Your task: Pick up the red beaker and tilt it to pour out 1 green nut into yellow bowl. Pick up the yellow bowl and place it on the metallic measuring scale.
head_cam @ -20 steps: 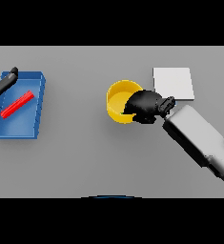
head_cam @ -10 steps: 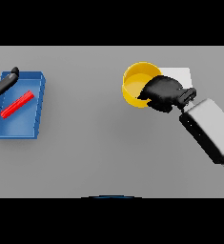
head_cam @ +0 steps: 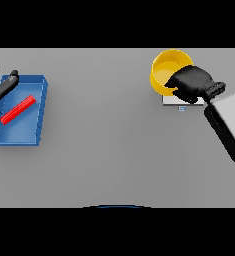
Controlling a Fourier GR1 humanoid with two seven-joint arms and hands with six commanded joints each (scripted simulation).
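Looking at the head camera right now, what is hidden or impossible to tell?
- Scale: mostly covered by the yellow bowl and the right hand; only its near edge shows.
- Whether the bowl rests on the scale or hangs above it: cannot tell from overhead.
- Green nut in the bowl: none visible; the hand covers part of the inside.
- Left hand: cut off by the left edge, beside the blue tray holding a red object.

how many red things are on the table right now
1: a red beaker lying flat in the blue tray at the table's left side. None shows elsewhere; the right hand may hide something.
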